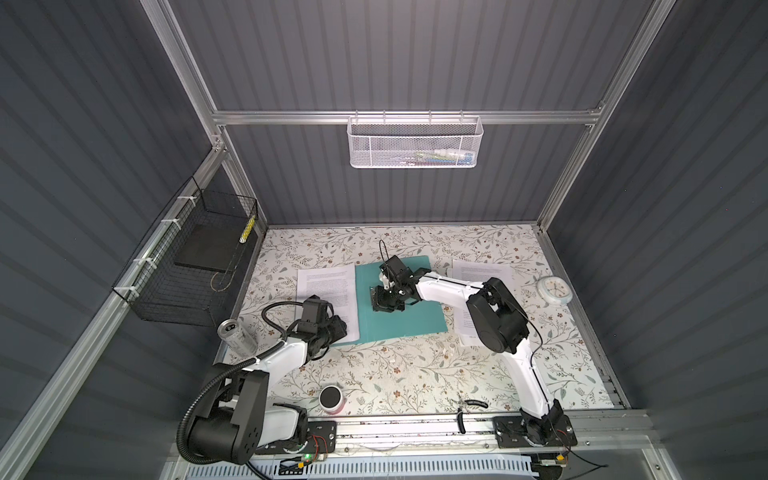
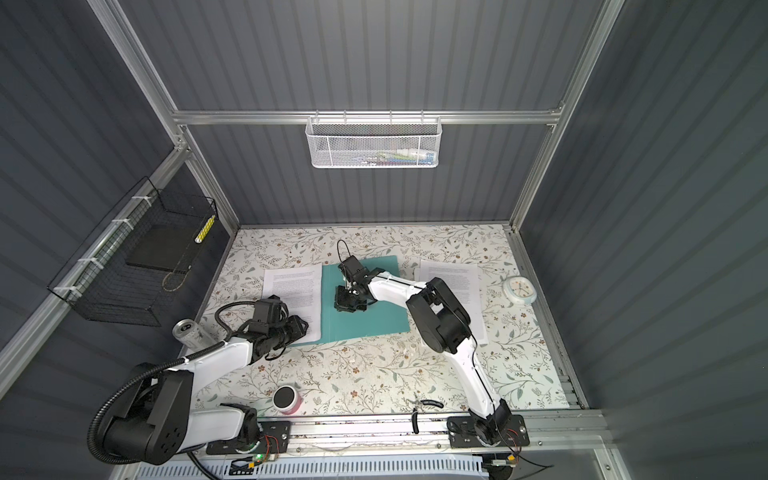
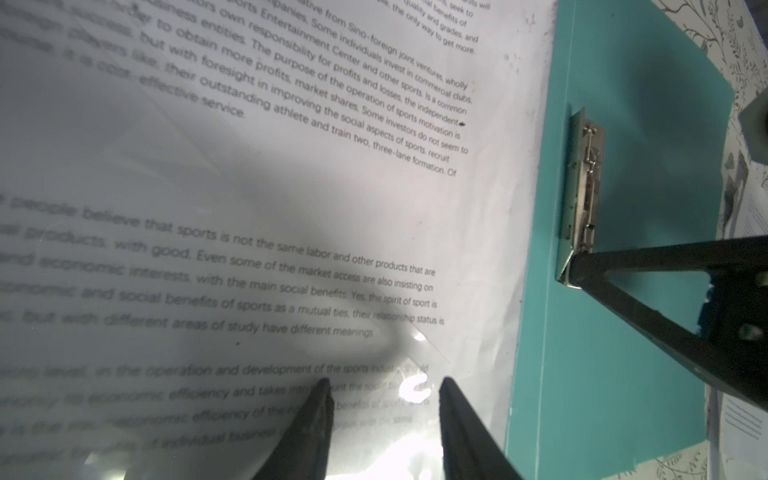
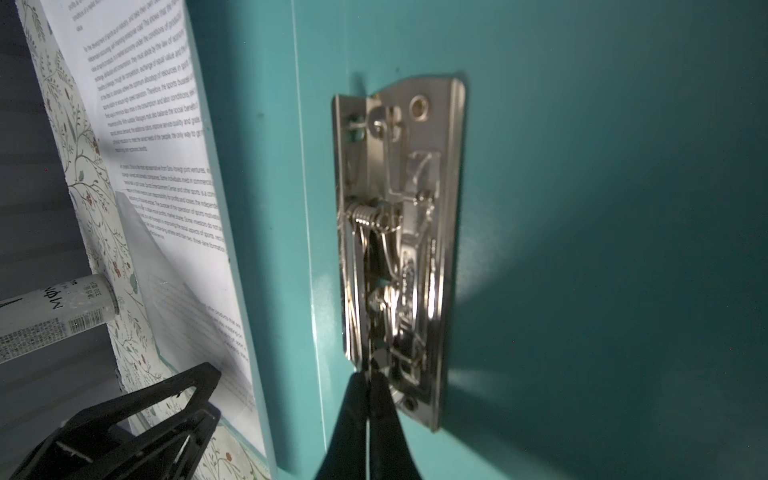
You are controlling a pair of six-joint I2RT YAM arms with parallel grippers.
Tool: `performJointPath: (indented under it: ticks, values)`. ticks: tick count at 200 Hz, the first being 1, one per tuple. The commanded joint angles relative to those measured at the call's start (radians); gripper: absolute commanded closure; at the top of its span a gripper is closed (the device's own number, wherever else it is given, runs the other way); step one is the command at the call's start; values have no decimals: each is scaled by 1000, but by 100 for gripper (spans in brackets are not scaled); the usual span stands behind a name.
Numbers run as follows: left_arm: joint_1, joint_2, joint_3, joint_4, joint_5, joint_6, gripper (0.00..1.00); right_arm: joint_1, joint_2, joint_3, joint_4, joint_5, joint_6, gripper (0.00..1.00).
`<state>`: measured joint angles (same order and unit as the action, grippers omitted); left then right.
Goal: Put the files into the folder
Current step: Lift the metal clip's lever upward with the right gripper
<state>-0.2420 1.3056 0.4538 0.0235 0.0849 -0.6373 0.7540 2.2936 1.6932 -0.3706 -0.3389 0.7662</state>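
So: the folder [image 1: 415,320] lies open and flat mid-table, inside face up. One stack of printed sheets [image 1: 326,291] sits on its left flap and covers nearly all of it. Only a teal sliver shows along the near edge. A second stack [image 1: 482,270] lies just right of the folder, off it, partly under the right arm.

The right gripper [image 4: 368,378] is clenched, tips pressed together, grasping nothing I can see. The tips touch the near end of the metal clip [image 4: 399,249], which sits on the folder's right half beside the spine. My read: it's working the clip lever so paper can go under, or pinning the folder down. Can't tell which.

The left gripper [image 3: 384,380] sits at the folder's near-left corner, jaws partly apart, low over the sheets, holding nothing I can make out. It's probably staged to slide that stack toward the clip.

Orientation: the folder's spine runs near-to-far, slightly skewed, and the clip's long axis follows it. The sheets' long axis is parallel to the spine, page tops at the folder's far edge. So I'd expect a sideways shift, no rotation. A can [image 1: 237,336] sits left of the folder, out of the way.
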Motion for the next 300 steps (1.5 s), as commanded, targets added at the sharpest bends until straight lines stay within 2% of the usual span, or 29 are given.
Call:
performJointPath:
  ticks: [1, 25, 42, 72, 140, 162, 184, 227, 273, 300]
  values:
    - [7, 16, 3, -69, -28, -8, 56, -40, 128, -67, -249, 99, -3, 100]
    - [8, 30, 9, -69, -27, -6, 56, -73, 80, -66, -185, -38, -14, 100]
    - [9, 44, 15, -69, -25, -5, 56, -90, 32, -59, -161, -91, -13, 100]
    - [9, 55, 16, -61, -20, -2, 56, -121, -37, -85, -34, -261, 59, 100]
    - [9, 59, 19, -60, -10, 0, 57, -163, -56, -101, 147, -453, 223, 100]
    - [9, 82, 30, -63, -2, 5, 57, -163, -36, -28, -44, -370, 126, 100]
    - [9, 104, 41, -71, -4, 4, 57, -162, -3, -26, -165, -253, 53, 100]
    - [9, 160, 72, -93, 1, 11, 58, -158, 35, -68, -246, -105, -31, 100]
    - [9, 156, 71, -94, 3, 13, 58, -127, 145, 93, -490, 217, -191, 100]
    - [9, 150, 67, -93, 2, 12, 58, -121, 197, 125, -546, 308, -242, 100]
